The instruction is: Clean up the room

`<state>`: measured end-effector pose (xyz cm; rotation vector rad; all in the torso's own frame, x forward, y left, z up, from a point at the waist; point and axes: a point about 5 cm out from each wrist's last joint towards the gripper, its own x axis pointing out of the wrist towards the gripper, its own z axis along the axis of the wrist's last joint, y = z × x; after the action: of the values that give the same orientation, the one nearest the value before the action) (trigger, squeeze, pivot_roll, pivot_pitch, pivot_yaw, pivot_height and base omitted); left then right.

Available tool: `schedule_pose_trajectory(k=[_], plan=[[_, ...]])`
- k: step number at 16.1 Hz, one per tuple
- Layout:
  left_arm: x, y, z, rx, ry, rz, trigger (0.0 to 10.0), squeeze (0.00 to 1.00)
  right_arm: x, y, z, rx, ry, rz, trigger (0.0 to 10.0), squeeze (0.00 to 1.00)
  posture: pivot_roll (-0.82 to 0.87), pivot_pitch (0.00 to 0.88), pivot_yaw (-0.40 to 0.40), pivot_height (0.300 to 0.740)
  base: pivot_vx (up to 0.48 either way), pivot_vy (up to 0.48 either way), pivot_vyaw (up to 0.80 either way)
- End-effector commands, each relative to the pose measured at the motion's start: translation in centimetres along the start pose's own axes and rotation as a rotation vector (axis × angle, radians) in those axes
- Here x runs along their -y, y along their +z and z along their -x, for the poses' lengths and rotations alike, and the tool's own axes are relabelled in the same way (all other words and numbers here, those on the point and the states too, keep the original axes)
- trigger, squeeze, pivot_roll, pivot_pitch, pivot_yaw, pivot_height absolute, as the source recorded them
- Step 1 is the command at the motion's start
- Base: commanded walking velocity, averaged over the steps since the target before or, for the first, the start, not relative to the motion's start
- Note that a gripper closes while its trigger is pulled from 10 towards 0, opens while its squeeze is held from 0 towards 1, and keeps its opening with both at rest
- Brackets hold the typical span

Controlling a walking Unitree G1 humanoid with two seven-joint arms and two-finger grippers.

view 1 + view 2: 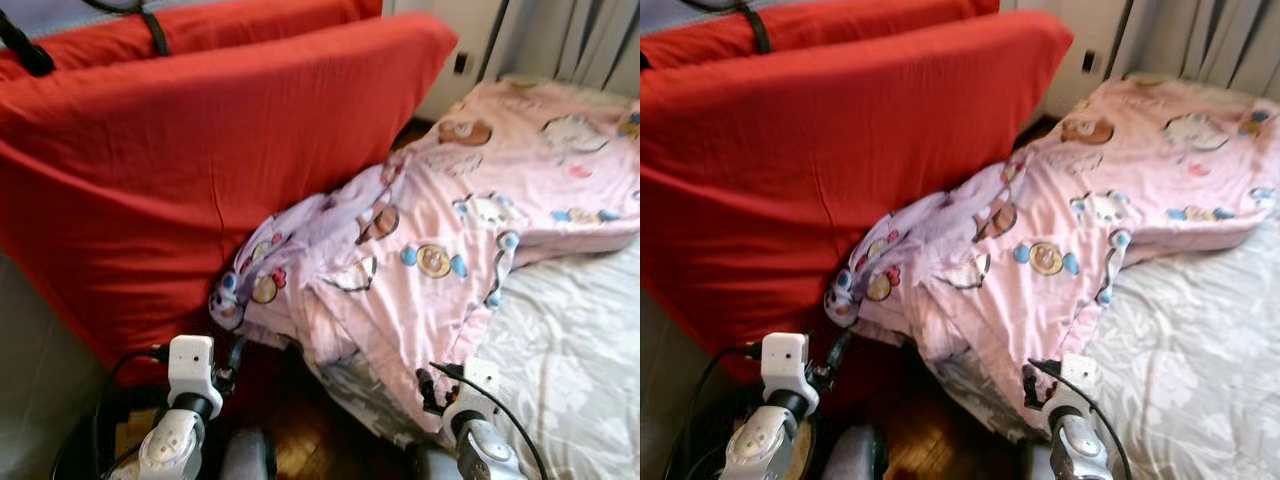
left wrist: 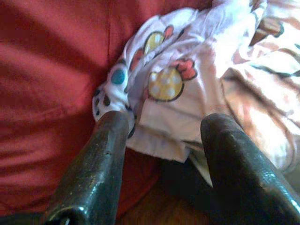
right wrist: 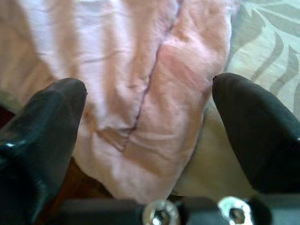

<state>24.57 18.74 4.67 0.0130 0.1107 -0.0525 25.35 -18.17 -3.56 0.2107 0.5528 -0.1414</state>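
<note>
A pink cartoon-print blanket (image 1: 450, 240) lies crumpled across the bed, its lower corner hanging off the bed's edge toward the floor. My left gripper (image 2: 161, 126) is open, with the blanket's hanging corner (image 2: 164, 84) just beyond its fingertips, next to the red cushion. My right gripper (image 3: 147, 96) is also open, its fingers on either side of a pink fold of blanket (image 3: 154, 108) at the bed's edge. Both wrists (image 1: 190, 365) (image 1: 470, 385) show low in the eye views, below the blanket.
A big red cushion or mattress (image 1: 180, 170) leans upright on the left, against the blanket. The bed's grey patterned sheet (image 1: 570, 340) lies bare at right. Dark wooden floor (image 1: 300, 440) shows between my arms. Curtains (image 1: 580, 35) hang at the back.
</note>
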Motion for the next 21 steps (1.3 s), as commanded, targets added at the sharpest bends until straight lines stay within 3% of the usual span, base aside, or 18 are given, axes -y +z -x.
schedule_pose_trajectory(k=[1,2,4,10,14,15,17,18,21], plan=[[-0.2,0.1,0.5,-0.011,0.0,-0.004,10.0,0.0,0.1,0.3,-0.1,0.008,-0.011,0.007,10.0,0.1,0.14,0.19,0.05,0.601,0.0,0.0,0.0],[-0.3,0.3,0.9,-0.01,0.003,-0.005,10.0,0.0,0.1,0.3,-0.1,0.007,-0.013,0.006,10.0,0.0,0.15,0.199,0.053,0.601,0.0,0.0,0.0],[-0.5,0.7,1.7,-0.014,0.002,-0.013,10.0,0.0,-0.6,1.1,-0.4,0.036,0.019,0.073,10.0,0.0,0.17,0.21,0.057,0.601,0.0,0.0,0.0],[0.1,2.5,2.6,-0.007,-0.019,-0.011,10.0,0.0,-2.1,1.0,-0.6,0.002,0.045,0.129,10.0,0.0,0.2,0.169,0.055,0.601,0.0,0.0,0.0],[-0.1,2.2,3.3,-0.028,0.003,0.001,10.0,0.0,-0.5,0.2,-0.5,-0.071,-0.049,0.184,10.0,0.0,0.19,0.184,0.044,0.601,0.0,0.0,0.0],[0.1,2.0,3.7,-0.04,0.007,0.011,10.0,0.0,0.2,-0.4,-0.2,-0.097,-0.064,0.2,6.9,0.0,0.19,0.18,0.037,0.601,0.0,0.0,0.0],[0.4,1.8,4.1,-0.052,0.01,0.019,10.0,0.0,1.0,-0.9,0.1,-0.122,-0.084,0.224,4.8,0.0,0.19,0.184,0.035,0.601,0.0,0.0,0.0],[0.6,1.7,4.3,-0.059,0.009,0.026,10.0,0.0,1.3,-1.0,0.2,-0.13,-0.094,0.223,0.0,0.0,0.18,0.191,0.034,0.601,0.0,0.0,0.0],[0.8,1.7,4.4,-0.065,0.007,0.027,10.0,0.0,1.5,-1.0,0.1,-0.132,-0.104,0.223,0.0,0.0,0.18,0.204,0.033,0.601,0.0,0.0,0.0]])
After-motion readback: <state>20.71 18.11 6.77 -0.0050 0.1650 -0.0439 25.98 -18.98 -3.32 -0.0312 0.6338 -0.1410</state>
